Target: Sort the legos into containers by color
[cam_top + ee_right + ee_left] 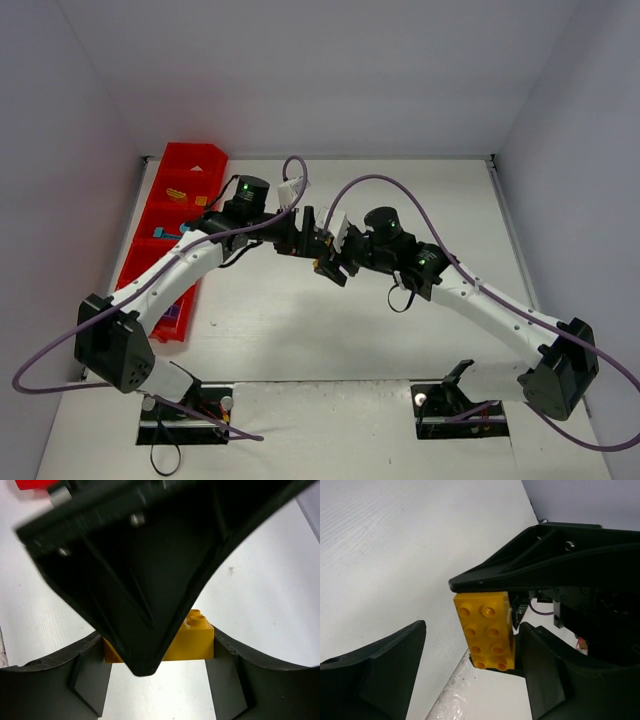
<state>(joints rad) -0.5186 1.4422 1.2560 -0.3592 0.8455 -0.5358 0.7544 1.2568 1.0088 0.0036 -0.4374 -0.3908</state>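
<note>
My right gripper (159, 672) clamps the yellow brick (194, 641) between its fingers; my left gripper (472, 647) gapes wide around it, 1 finger close, the other apart. I read this as a handover toward the red tray (200, 152), well beyond the left fingers.

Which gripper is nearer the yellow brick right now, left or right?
Right. The right gripper has its jaws shut on the yellow brick. The left gripper faces it with jaws open, and the brick sits between them ungripped.

Robot lab cell: white table (300, 340) between plain white walls (320, 70) (two cabled arms (170, 270) at its near edge).
</note>
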